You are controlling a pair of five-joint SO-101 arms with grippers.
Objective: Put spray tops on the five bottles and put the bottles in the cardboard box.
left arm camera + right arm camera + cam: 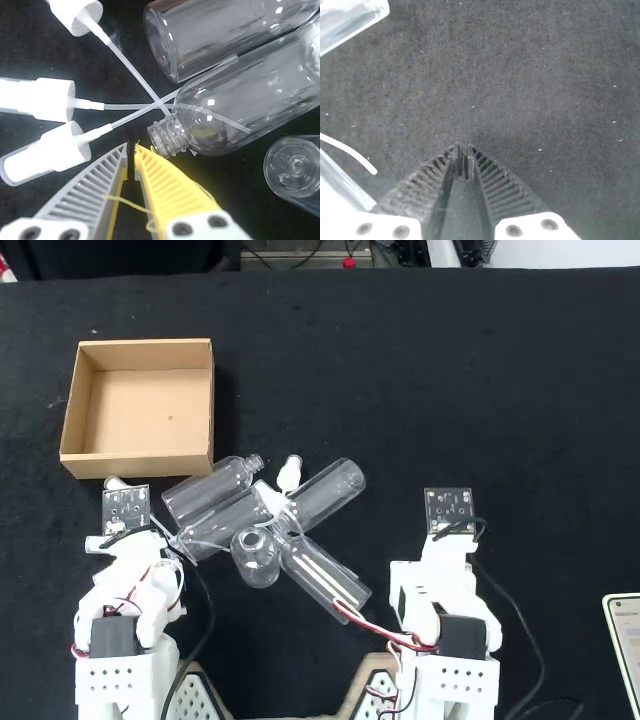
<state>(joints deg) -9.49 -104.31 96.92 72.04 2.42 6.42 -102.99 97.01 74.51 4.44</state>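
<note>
**A:** What does the look-down over the table give you, starting at the left?

**B:** The cardboard box [135, 462] sits far left on the black table [450, 370], open side up, its brown floor showing from wall to wall. My left arm [125, 580] stands just in front of it. To the right, between my arms, the five bottles [250, 510] lie on the table in a criss-cross heap, outside the box. One is seen end-on, the others are on their sides. My right arm [445, 580] stands right of the heap.

**A:** And the left wrist?

**B:** It brings the small parts close. Three white spray tops [37, 100] lie loose on the table, their thin tubes [130, 106] crossing in front of one bottle's bare threaded neck [167, 137]. Two more bottles lie beside that one.

**A:** Your left jaws?

**B:** My left jaws are pressed together, tips meeting, with nothing between them. They point at that open neck and sit just beside it. I cannot tell whether they touch it.

**A:** And the right wrist?

**B:** Mostly bare black table, with the corner of a bottle [350, 20] and a thin tube [347, 152] nearby. My right jaws are closed tight too, holding nothing and apart from both.
</note>
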